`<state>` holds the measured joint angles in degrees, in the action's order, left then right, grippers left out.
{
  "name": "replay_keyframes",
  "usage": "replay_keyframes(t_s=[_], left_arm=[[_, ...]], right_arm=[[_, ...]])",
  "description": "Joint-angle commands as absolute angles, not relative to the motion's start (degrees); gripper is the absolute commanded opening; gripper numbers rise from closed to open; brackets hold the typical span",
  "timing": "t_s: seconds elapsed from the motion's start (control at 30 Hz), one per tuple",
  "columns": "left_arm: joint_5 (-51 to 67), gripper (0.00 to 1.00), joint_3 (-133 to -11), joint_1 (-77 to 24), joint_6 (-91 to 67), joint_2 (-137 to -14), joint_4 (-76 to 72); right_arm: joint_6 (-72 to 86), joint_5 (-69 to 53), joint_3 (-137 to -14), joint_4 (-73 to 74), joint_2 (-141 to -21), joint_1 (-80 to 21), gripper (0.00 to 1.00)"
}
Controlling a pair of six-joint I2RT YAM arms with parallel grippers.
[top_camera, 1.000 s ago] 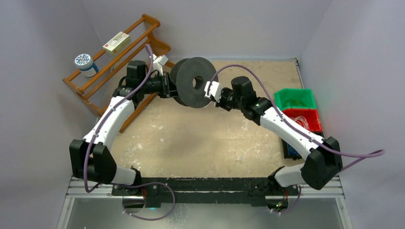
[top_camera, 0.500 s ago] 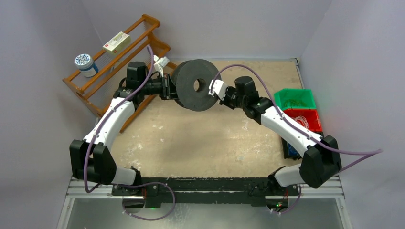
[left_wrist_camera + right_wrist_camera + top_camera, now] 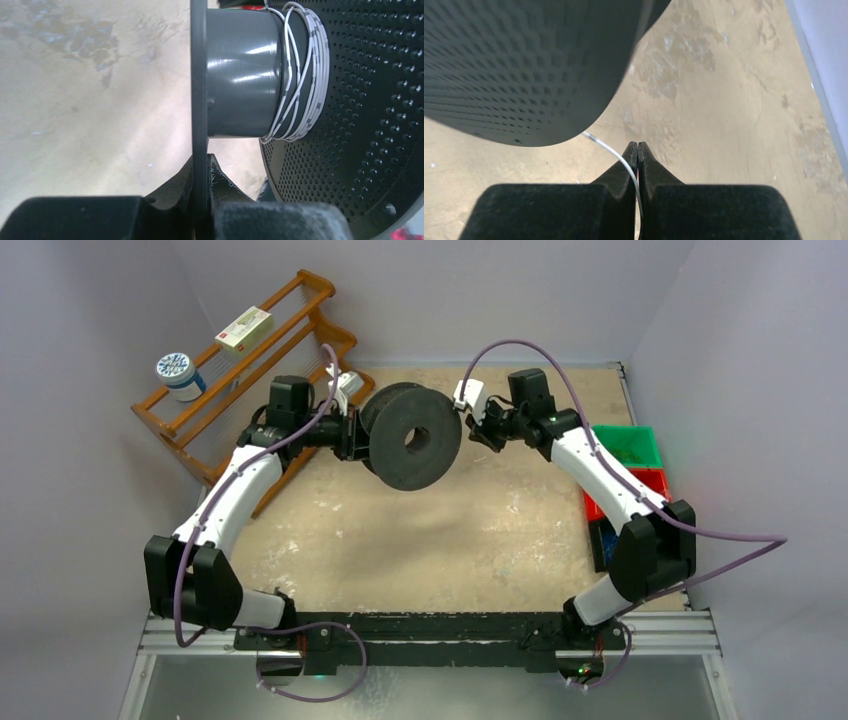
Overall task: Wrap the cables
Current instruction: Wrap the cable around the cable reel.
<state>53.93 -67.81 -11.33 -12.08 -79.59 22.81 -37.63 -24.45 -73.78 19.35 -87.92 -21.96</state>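
The sandy table (image 3: 400,540) was the biggest thing. A wooden rack (image 3: 312,282) stood at its far left corner. A big black spool (image 3: 415,440) was held up over the table, near the middle of the far edge. A green bin (image 3: 632,445) and a red bin (image 3: 652,485) sat along the right edge.

The left gripper (image 3: 201,167) was squeezed tight on the thin side plate of the spool. The right gripper (image 3: 638,147) was just beside the spool, on the side toward the right edge. Its fingers were pressed together on the thin white cable (image 3: 616,154).

A short stretch of it ran from those fingers to behind the spool's rim. More cable was wound in a few loops around the spool's grey middle, up against the plate full of little holes.
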Motion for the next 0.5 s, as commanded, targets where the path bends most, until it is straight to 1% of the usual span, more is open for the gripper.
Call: replay_keyframes(t_s=[0.0,0.13,0.27,0.4,0.47], left_arm=[[47.3,0.0,-71.2,-12.6,4.6,-76.1,27.7],[35.9,0.0,-70.1,-15.6,11.1,-73.7,26.5],[21.3,0.0,-65.6,-20.9,14.4,-70.3,20.8],[12.0,0.0,-62.9,-23.4,14.3,-69.9,16.3],[8.3,0.0,-61.9,-24.2,15.0,-69.9,14.5]], right_arm=[[-38.1,-34.7,-82.3,29.4,-89.4,-21.0,0.0],[-39.2,-38.3,-88.9,37.6,-92.9,-21.0,0.0],[-40.6,-38.0,-92.7,42.8,-96.1,-21.0,0.0],[-39.8,-40.4,-94.3,45.5,-98.1,-21.0,0.0],[-39.1,-43.6,-94.8,46.5,-97.8,-21.0,0.0]])
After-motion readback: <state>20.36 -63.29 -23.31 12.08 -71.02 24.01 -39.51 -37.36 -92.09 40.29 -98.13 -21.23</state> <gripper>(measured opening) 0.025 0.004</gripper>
